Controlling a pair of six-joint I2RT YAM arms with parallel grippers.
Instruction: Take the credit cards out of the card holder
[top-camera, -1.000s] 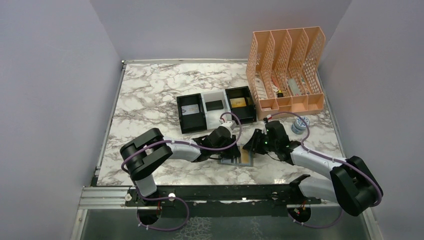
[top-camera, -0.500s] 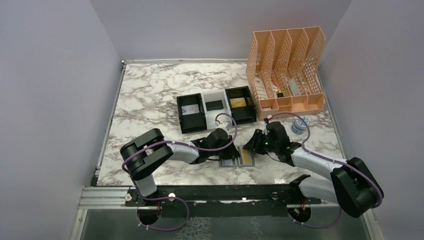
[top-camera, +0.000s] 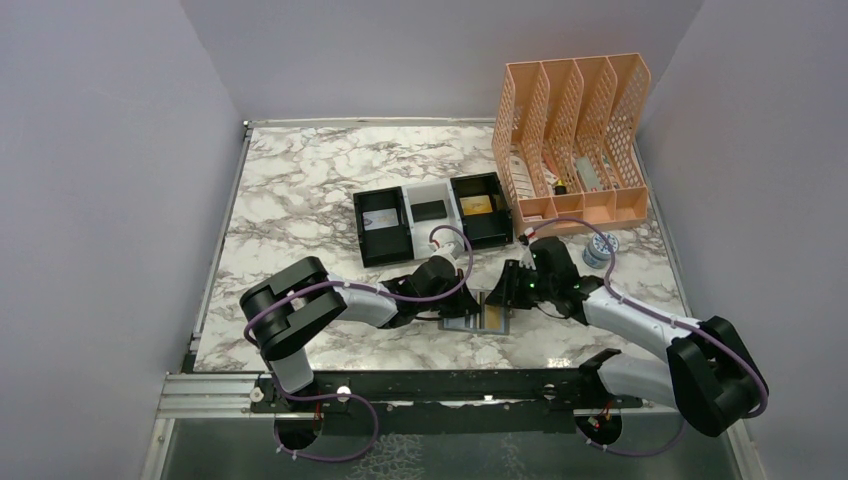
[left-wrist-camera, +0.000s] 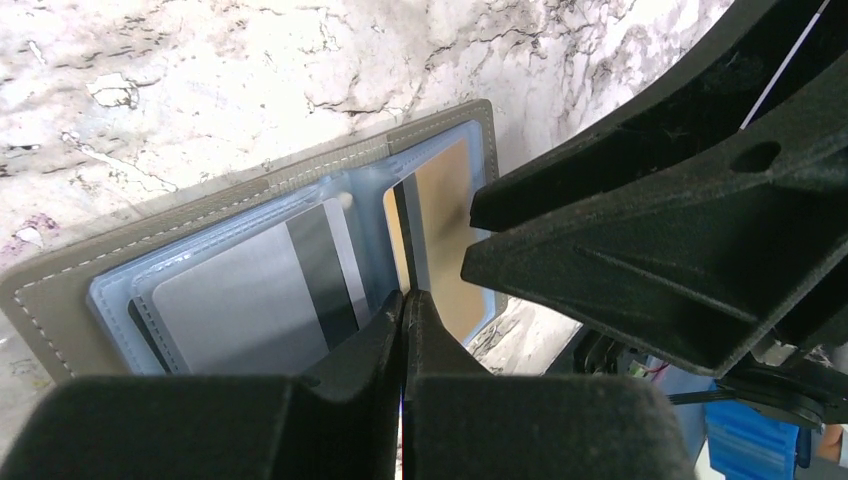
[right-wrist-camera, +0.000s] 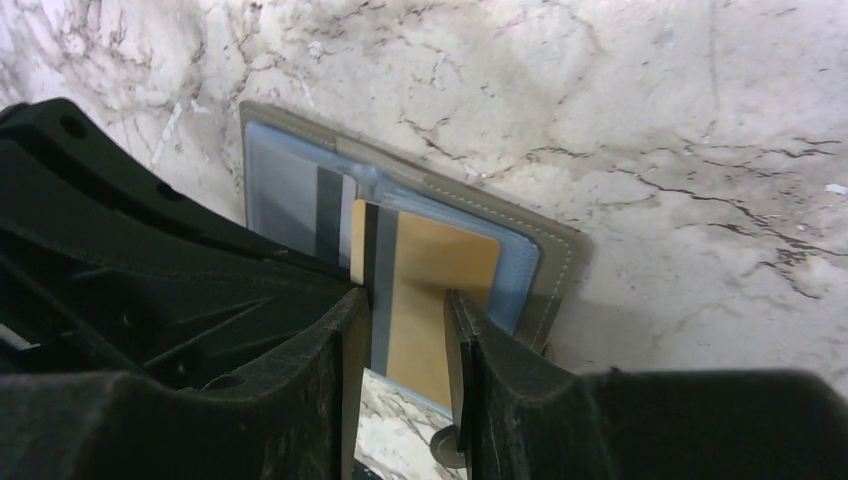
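Left hand (left-wrist-camera: 405, 300) has just shut tight at the fold of the holder (left-wrist-camera: 200, 215), open flat on the worktop (left-wrist-camera: 200, 60), likely pinning it; right hand (right-wrist-camera: 400, 320), half open, straddles the gold card (right-wrist-camera: 445, 265), not yet gripped.

One camera hangs high behind my two bases, looking down and forward over the whole marble table (top-camera: 300, 180), far enough back to fit both my arms. My left wrist camera peers along my left gripper (left-wrist-camera: 405, 295), very close to the tabletop, facing the card holder (left-wrist-camera: 250, 195) from one side. My right wrist camera looks past my right gripper (right-wrist-camera: 405, 300) just as closely, from the opposite side. Both wrist views share the holder's open panels and the gold card (right-wrist-camera: 440, 270), and each catches the other gripper; the high view shows all this small, near the table's front edge.
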